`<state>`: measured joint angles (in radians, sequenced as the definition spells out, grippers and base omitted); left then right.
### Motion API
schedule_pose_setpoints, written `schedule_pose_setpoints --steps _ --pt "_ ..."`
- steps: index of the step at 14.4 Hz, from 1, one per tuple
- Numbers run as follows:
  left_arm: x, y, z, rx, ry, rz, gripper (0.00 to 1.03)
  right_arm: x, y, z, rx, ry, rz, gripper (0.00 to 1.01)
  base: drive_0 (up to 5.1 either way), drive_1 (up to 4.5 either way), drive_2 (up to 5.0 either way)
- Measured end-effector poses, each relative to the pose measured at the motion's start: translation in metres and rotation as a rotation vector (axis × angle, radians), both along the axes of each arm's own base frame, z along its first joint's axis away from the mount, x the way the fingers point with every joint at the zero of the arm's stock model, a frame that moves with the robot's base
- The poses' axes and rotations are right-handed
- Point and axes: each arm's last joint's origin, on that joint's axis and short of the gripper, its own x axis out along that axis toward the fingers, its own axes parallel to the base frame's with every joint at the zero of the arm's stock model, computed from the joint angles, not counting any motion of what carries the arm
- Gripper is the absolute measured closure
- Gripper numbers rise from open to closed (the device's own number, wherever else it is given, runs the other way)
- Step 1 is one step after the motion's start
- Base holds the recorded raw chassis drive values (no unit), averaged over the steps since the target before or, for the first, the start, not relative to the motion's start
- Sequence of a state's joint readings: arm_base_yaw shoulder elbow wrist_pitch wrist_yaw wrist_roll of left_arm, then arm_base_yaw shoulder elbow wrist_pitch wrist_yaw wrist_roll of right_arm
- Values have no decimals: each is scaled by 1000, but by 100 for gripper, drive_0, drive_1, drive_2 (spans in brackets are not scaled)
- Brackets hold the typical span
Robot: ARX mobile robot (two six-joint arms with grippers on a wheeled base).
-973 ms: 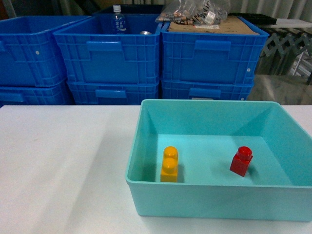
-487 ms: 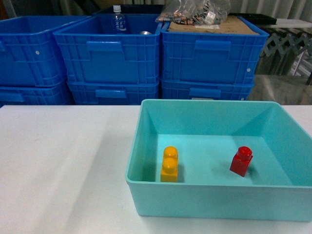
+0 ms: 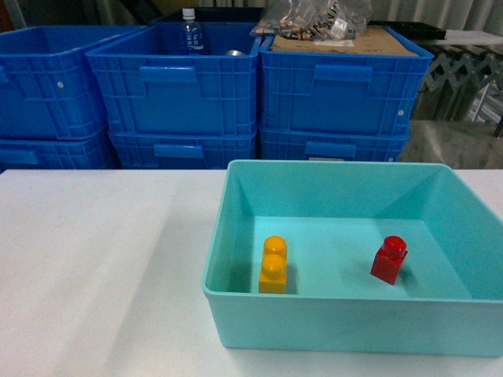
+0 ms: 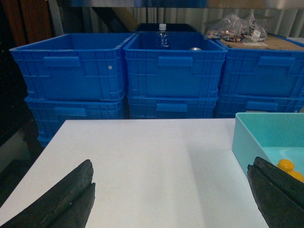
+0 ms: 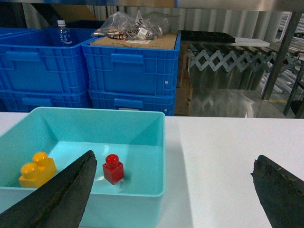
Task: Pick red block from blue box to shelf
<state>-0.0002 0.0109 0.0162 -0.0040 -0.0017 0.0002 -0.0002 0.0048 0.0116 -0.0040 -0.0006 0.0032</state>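
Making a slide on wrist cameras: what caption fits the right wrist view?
Open right gripper above a white table, red block and yellow brick inside the blue box.

Blue box (image 3: 236, 236) open-topped, reachable from above; walls enclose red block (image 3: 389, 260) at lower right, yellow brick (image 3: 273, 265) well apart centre-left. Blue crates (image 3: 259, 86) wall upper frame.

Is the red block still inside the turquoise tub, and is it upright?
Inside and upright: the red block stands stud-up on the tub floor, apart from the yellow brick.
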Motion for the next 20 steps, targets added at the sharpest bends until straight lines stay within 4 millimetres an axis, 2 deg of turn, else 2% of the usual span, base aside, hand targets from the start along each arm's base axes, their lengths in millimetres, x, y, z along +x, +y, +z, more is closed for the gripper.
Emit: schedule_pose_setpoints --steps 4,5,6,9,11,12,13,14,17,19,20 --pt "0 0 0 0 0 0 5 0 0 0 0 0 0 3 0 0 0" --pt "0 0 0 0 0 1 5 0 0 -2 -3 86 28 3 0 0 0" --pt "0 0 0 0 0 -2 5 5 2 -3 5 213 73 3 0 0 0" --pt "0 0 0 0 0 0 5 28 10 10 -14 252 127 3 0 0 0" --pt "0 0 0 0 0 -1 5 56 21 21 -24 286 168 3 0 0 0" --pt "0 0 0 0 0 -2 5 111 47 26 -52 380 213 3 0 0 0" --pt "0 0 0 0 0 -1 5 135 60 24 -64 432 228 3 0 0 0" --pt "0 0 0 0 0 -1 5 158 73 20 -73 494 245 3 0 0 0" --pt "0 0 0 0 0 -1 5 208 107 -9 -108 681 254 3 0 0 0" --pt "0 0 0 0 0 -1 5 237 120 -25 -152 741 184 3 0 0 0" --pt "0 0 0 0 0 -1 5 250 119 -31 -167 762 131 3 0 0 0"
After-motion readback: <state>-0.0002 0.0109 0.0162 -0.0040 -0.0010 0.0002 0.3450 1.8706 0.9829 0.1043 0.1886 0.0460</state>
